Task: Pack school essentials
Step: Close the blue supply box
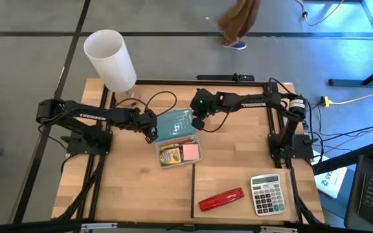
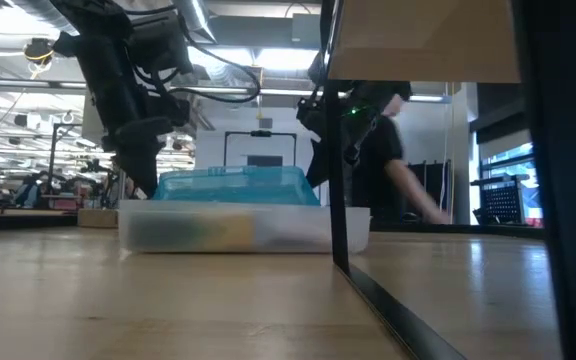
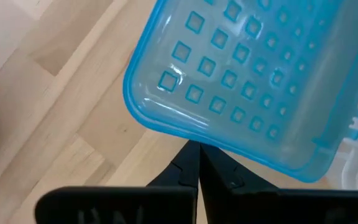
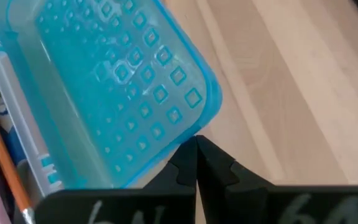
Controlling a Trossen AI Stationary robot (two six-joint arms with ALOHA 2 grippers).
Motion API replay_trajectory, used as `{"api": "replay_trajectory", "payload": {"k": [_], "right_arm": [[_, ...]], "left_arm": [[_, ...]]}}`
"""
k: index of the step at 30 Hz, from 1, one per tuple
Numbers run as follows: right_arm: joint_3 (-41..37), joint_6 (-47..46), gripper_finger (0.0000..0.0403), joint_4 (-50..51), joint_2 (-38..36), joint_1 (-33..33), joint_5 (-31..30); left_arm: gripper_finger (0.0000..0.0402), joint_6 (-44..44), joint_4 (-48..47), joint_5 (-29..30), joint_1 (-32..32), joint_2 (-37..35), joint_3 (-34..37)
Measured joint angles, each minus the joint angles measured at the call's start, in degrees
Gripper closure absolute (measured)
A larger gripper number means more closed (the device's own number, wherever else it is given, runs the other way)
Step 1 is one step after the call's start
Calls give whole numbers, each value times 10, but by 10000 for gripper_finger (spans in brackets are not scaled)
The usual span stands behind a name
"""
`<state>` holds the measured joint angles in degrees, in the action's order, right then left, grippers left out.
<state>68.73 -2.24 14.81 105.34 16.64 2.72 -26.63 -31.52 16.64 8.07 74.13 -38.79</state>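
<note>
The step in hand seems to be closing the blue lid [image 1: 175, 123] over the clear plastic case [image 1: 179, 154], which stands near the middle of the counter [image 1: 135, 188]. The lid is hinged on the far long side of the case and stands half raised. To do this well, both claws should push the lid down together and evenly, one at each end, so that it does not twist on the hinge. They should then press along the front rim until it snaps.

The left claw [image 1: 149, 131] is closed and holds nothing, with its tips just at the left end of the lid. The right claw [image 1: 197, 122] is also closed and empty, at the right far corner of the lid. From the wrist views I cannot say for sure if the tips touch the lid or only stand beside it.

Inside the case lie the yellow-green crayon box [image 1: 169, 155] on the left, the pink sticky-note pad [image 1: 191, 153] on the right, and a thin orange pencil [image 4: 4, 163] along the hinge side. Other small items may be under the lid, but they are hidden.

The red stapler [image 1: 221, 199] and the grey calculator [image 1: 266, 193] lie outside the case, near the front right corner of the counter.
</note>
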Motion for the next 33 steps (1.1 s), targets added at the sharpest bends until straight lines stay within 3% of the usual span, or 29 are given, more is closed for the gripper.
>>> {"api": "replay_trajectory", "payload": {"k": [7, 23, 27, 33], "right_arm": [[0, -1, 400, 5, -14, 0, -22], [1, 15, 400, 7, -14, -2, -8], [1, 15, 400, 7, -14, -1, -10], [1, 28, 400, 8, -14, -1, -13]], "left_arm": [[401, 4, 5, 2, -1, 0, -1], [401, 3, -46, 2, 0, -6, -3], [401, 26, -53, -43, 0, -26, -3], [401, 29, -96, -31, 0, -66, -24]]}}
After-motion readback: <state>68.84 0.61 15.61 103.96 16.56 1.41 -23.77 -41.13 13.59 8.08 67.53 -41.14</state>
